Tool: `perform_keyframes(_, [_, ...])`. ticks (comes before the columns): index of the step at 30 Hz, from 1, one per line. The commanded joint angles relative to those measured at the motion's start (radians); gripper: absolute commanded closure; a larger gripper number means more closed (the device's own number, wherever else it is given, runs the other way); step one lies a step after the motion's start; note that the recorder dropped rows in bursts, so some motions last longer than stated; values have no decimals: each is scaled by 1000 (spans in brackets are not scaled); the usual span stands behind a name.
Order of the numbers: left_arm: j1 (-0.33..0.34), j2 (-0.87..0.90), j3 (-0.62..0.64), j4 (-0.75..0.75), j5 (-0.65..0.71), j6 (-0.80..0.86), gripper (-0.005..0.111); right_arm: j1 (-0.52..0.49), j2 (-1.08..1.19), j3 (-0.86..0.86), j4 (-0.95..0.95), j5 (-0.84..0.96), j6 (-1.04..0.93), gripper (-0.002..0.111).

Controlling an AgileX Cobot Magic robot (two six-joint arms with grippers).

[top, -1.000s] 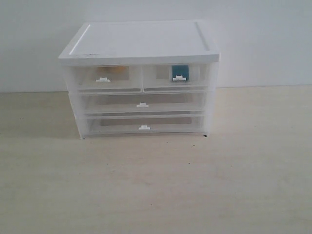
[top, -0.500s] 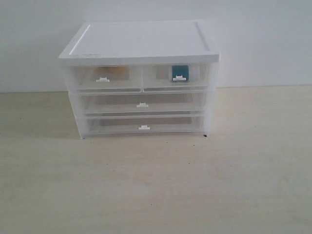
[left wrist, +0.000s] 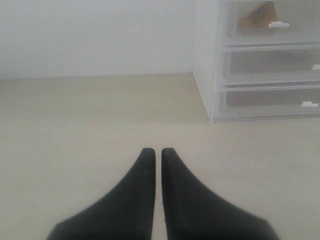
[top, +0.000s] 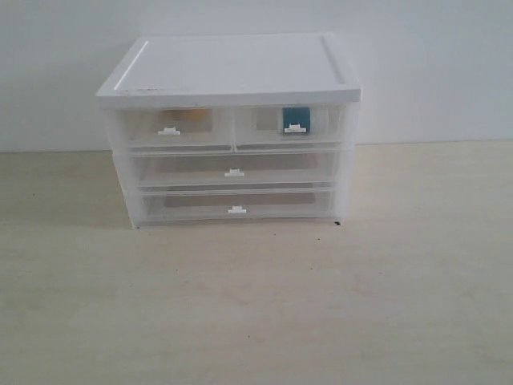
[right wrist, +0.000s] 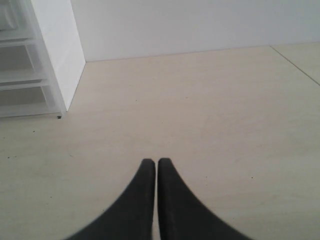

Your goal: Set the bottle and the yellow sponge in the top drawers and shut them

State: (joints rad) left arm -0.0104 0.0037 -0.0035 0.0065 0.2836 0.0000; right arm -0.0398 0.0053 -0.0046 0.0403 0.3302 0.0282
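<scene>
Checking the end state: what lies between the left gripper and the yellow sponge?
In the left wrist view, only bare tabletop lies between the left gripper and the cabinet; the yellow sponge sits inside its shut top drawer.

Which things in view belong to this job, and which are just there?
Belongs to the job: the bottle, the yellow sponge, the top drawers holding them, both closed.
Just there: the full-width drawers, the cabinet top, the table.
</scene>
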Motion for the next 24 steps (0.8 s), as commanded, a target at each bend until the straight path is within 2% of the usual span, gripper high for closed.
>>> perform_keyframes(1, [1,-4,3,2,-1,0,102,2,-5,5,-1,-8,-4,108])
perform_keyframes(24, [1,-4,3,2,-6,0,102,2,-5,5,-1,-8,-4,108])
